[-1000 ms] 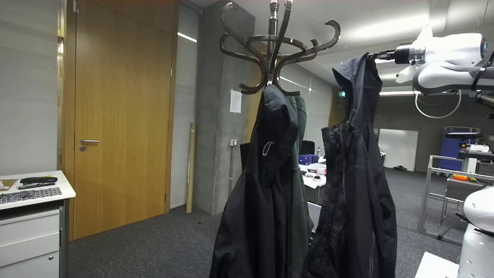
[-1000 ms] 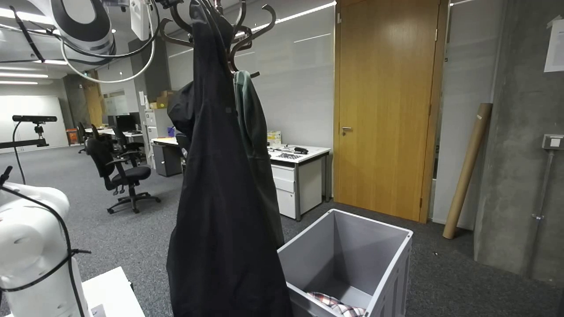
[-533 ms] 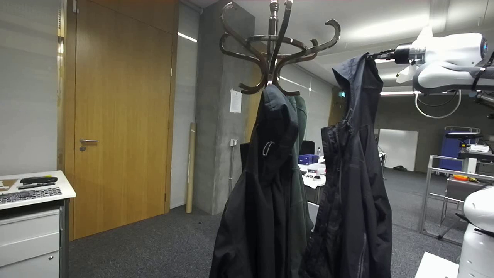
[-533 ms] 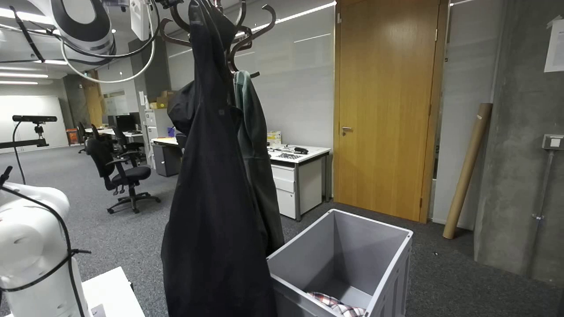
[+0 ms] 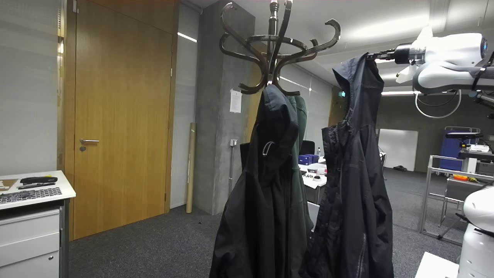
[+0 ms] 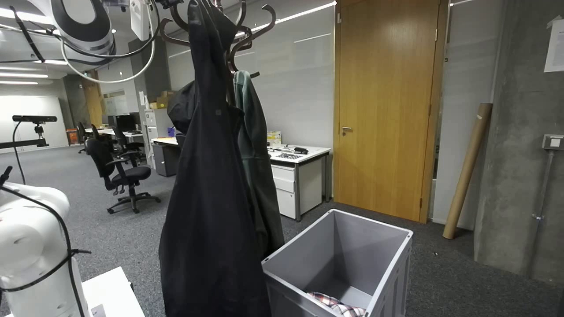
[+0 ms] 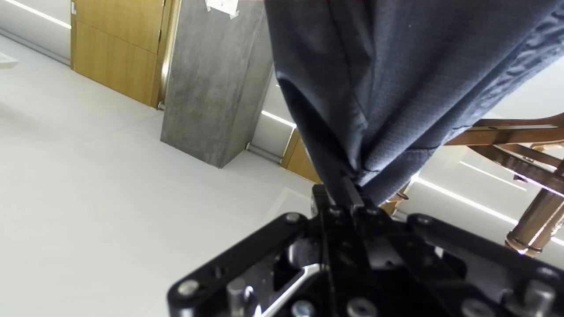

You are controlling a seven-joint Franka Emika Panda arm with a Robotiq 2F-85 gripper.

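Grey carpet [image 5: 146, 247], wooden door [image 5: 123, 116] and concrete column [image 5: 210, 116] make up the background in both exterior views; brown cardboard tube [image 6: 467, 171] leans near the column. Arm [image 5: 455, 48] is up high, pointing toward the coat stand [image 5: 273, 25]. My fingers [image 7: 320, 200] are pressed together on fabric: I have the black hooded jacket [image 5: 355, 173] pinched at the very top of its hood. Wrist view agrees, its material bunching into a narrow fold right where the fingers meet. Jacket hangs down from there, hood opening and front placket turned to the stand side, lower end out of frame in both exterior views. It's just beside the stand; I see a gap between the hood and the nearest curved hook [image 5: 337, 36]. Second black jacket [image 5: 258, 200] hangs from the stand, green garment [image 5: 300, 185] beside it. I can't tell if the held jacket's lower part touches the green one. Grey crate [image 6: 370, 242] shows in an exterior view, next to the jacket's lower part as seen there, checked cloth [image 6: 337, 304] inside at the near end. White counter [image 5: 65, 189] is by the door, dark stapler-like item [image 5: 38, 180] on it. Black office chair [image 6: 130, 174] is further back, well apart from the stand. White cable [image 6: 112, 82] loops under the arm.
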